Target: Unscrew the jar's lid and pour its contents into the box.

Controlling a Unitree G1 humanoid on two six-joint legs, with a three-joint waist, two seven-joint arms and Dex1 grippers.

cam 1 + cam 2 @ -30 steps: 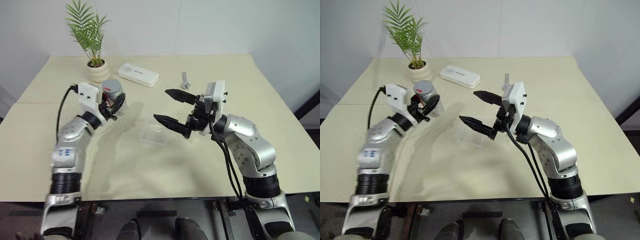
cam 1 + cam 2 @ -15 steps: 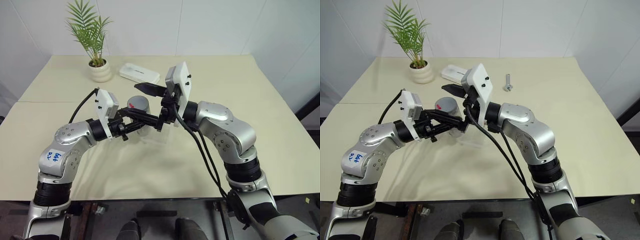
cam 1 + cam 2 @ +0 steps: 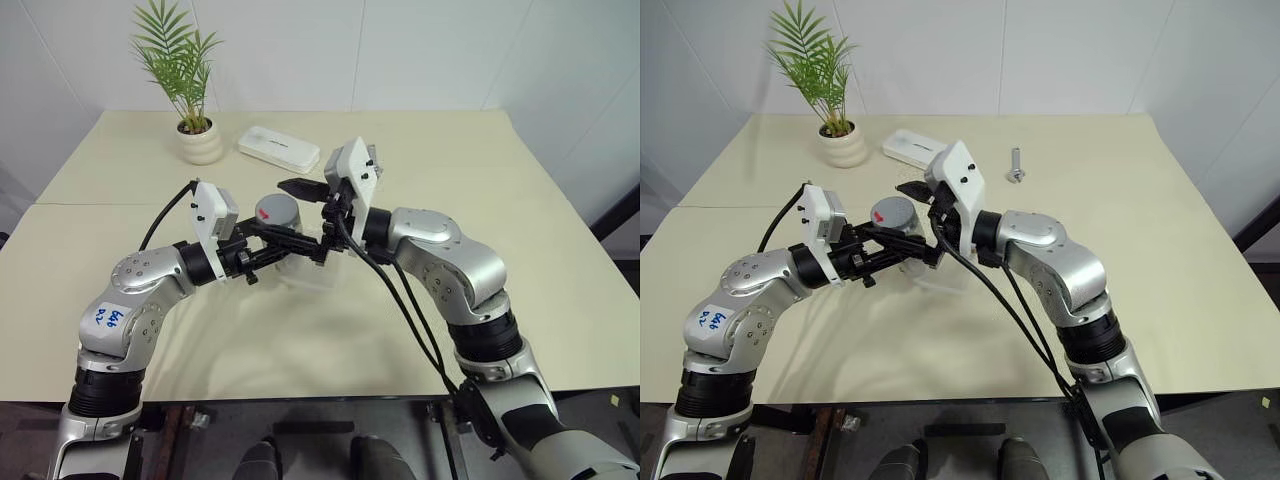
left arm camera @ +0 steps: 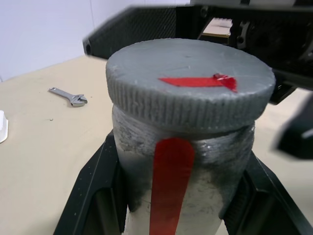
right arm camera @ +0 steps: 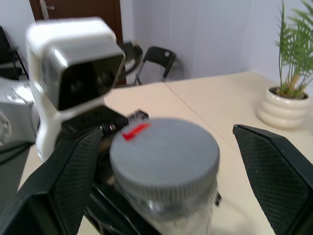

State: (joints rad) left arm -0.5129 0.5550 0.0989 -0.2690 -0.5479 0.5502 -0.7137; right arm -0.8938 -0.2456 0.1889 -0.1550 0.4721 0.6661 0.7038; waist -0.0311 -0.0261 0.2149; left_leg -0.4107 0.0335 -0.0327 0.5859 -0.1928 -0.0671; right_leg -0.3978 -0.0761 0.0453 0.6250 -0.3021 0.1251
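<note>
Left tool (image 3: 268, 243) gripping jar (image 3: 277, 222), right tool (image 3: 308, 215) spread around lid (image 3: 277, 209)

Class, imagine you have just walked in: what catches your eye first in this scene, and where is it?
The grey jar with its red stripe, held up mid-table in the left pincer, lid on. The right pincer spreads wide open around that lid. Behind, a potted palm stands at the table's far left.

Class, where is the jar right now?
The jar is held off the table, left of centre in the head views, clamped in the left pincer, lid on, with the open right pincer straddling it above the clear box.
</note>
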